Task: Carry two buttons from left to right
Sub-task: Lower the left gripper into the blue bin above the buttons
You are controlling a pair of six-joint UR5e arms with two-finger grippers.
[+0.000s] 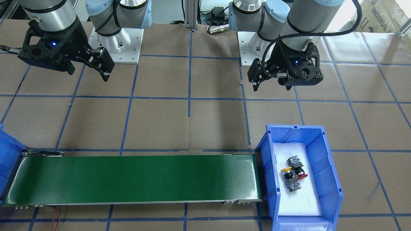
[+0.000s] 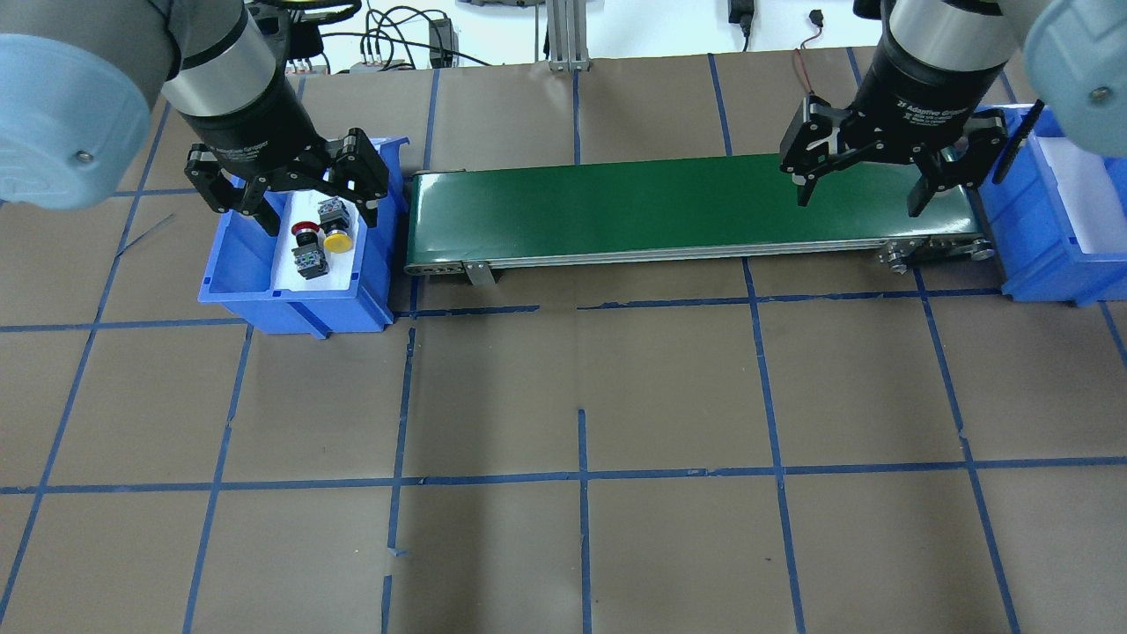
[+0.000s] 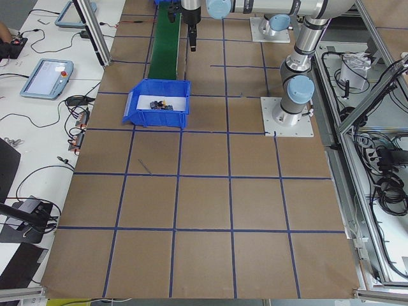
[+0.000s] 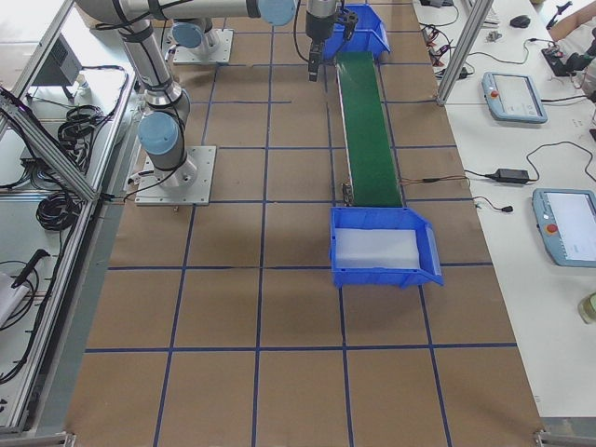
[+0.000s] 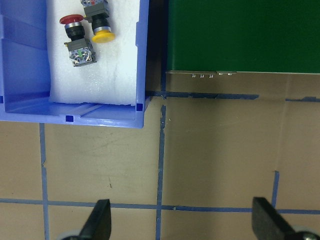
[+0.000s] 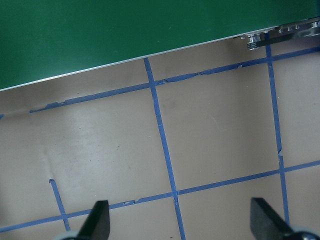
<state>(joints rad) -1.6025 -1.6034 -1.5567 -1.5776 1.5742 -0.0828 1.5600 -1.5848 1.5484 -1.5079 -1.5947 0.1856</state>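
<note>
L gripper (image 2: 318,220) fingers wide, empty, held high, robot-side of L bin (image 2: 264,299) nr far-left corner. Red button (image 5: 76,37) & yellow button (image 5: 98,22) lie inside, side by side, head-to-tail. Risk: fingers catch both or knock neighbour, as they're so close; round barrel slips. Belt (image 2: 669,198) mid far edge; R gripper (image 2: 860,202) wide, empty

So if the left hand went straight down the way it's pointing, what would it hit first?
The left hand would probably meet the brown table cover first, beside the blue bin; the buttons lie inside it, off that line. Height is hard to judge.
</note>
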